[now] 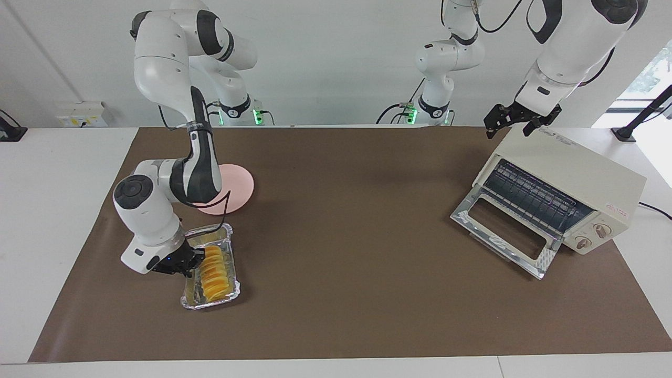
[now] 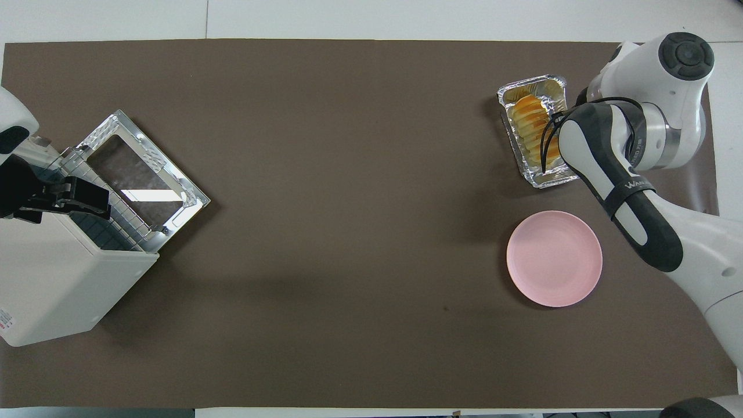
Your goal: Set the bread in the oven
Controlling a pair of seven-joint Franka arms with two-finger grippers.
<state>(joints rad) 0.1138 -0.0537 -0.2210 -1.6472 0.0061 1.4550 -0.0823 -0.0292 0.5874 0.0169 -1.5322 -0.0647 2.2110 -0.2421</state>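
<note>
At right arm's end of table, bread [image 1: 213, 269] sits in foil tray [image 1: 228, 234], long axis running toward/away from robots. Right gripper [image 1: 190, 261] low at its side, touching tray edge; can't tell finger state. Left gripper [image 1: 517, 122] waits over open oven [image 1: 564, 173], fingers apart. Right arm way nearer, obviously.

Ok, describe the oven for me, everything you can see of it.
The oven is a boxy cream-white toaster oven at the left arm's end of the table, set at an angle. Its glass-windowed door hangs fully open, showing the wire rack. Two round knobs sit beside the opening. The left gripper hovers over its top.
</note>
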